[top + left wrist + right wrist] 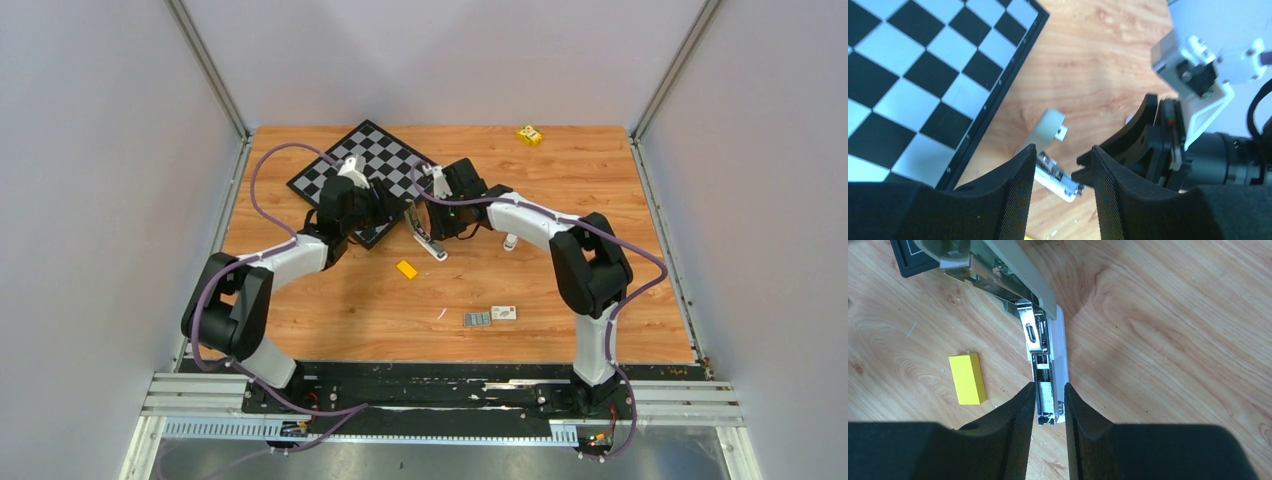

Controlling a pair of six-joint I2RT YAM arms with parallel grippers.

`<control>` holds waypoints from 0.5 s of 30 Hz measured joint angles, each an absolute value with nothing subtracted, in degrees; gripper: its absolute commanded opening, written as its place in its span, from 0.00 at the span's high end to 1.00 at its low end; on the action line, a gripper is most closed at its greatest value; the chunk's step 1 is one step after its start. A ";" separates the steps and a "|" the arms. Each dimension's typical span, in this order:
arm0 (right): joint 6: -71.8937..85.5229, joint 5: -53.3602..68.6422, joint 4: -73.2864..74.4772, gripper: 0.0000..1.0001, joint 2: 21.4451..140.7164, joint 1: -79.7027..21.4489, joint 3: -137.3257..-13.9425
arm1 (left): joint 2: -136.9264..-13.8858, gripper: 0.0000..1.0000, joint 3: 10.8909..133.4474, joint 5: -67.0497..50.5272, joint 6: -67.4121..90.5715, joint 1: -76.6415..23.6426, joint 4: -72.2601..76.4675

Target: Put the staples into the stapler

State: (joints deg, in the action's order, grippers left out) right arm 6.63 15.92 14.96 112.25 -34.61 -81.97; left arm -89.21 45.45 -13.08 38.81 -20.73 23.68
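Note:
The stapler lies open on the wooden table, its grey-olive top raised. Its shiny tray holds a ridged silvery strip of staples near the front end. My right gripper is slightly open just above the front end of the tray and base. My left gripper is open; the tray lies beyond its fingertips and the raised top runs past its left finger. More staples lie loose near the front of the table.
A checkerboard lies at the back left, close behind the left gripper. A yellow block lies in front of the stapler, and a small white labelled box lies beside the loose staples. A small yellow item sits at the back right.

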 measured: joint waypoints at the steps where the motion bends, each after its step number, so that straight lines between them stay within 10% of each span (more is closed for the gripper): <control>1: 6.66 16.23 14.96 0.69 112.25 -34.35 -81.93 | -89.58 0.50 46.02 -12.91 38.96 -20.53 24.64; 15: 7.07 19.49 12.84 0.70 113.60 -32.80 -80.71 | -96.71 0.47 47.59 -15.64 39.62 -19.46 34.02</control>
